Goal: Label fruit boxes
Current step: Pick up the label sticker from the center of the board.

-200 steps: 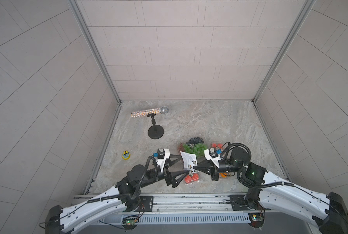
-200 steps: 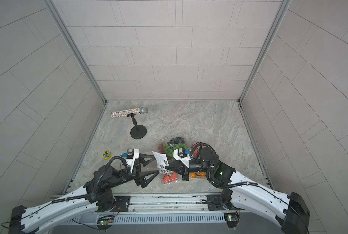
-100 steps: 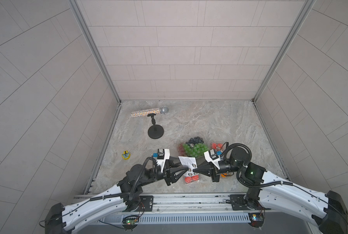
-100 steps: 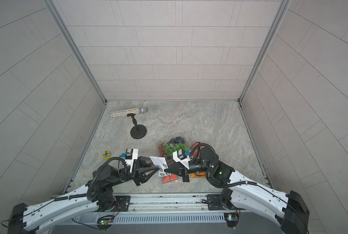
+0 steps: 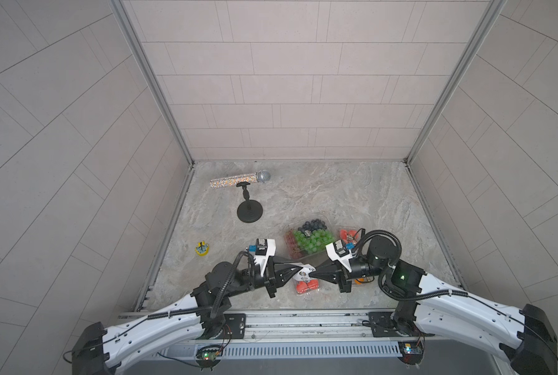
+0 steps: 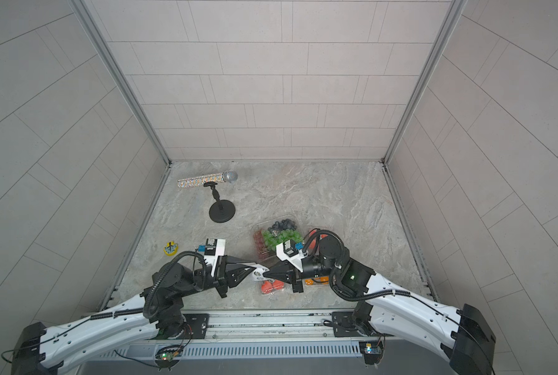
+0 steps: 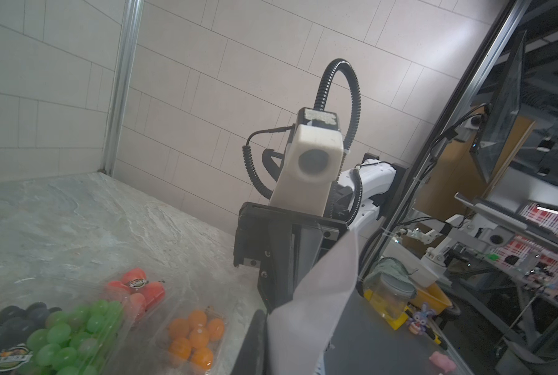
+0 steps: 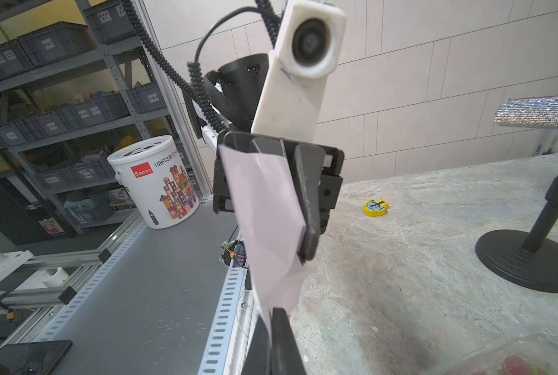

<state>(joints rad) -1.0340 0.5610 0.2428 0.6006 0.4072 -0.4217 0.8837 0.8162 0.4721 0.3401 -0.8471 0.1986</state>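
A white sticker sheet [image 5: 305,272] hangs above the table's front, stretched between both grippers. My left gripper [image 5: 298,268] is shut on its left end and my right gripper [image 5: 313,274] is shut on its right end. The sheet [image 7: 316,308] fills the left wrist view's lower middle, and in the right wrist view the sheet [image 8: 264,207] runs from my right fingertips [image 8: 279,337] to the left gripper's finger [image 8: 305,201]. The large fruit box of grapes and blueberries [image 5: 310,240] lies behind. One red-fruit box [image 5: 349,235] sits to its right and another red-fruit box [image 5: 306,285] under the sheet. The orange box [image 7: 194,334] is mostly under my right gripper.
A glittery microphone [image 5: 240,180] rests on a black stand [image 5: 250,211] at the back left. A small yellow toy [image 5: 202,250] lies near the left wall. Tiled walls close in three sides, and a metal rail [image 5: 271,316] runs along the front edge.
My left gripper, open a second ago, has moved right to the sheet's free end and shut on it. The right gripper has kept its hold and barely moved.
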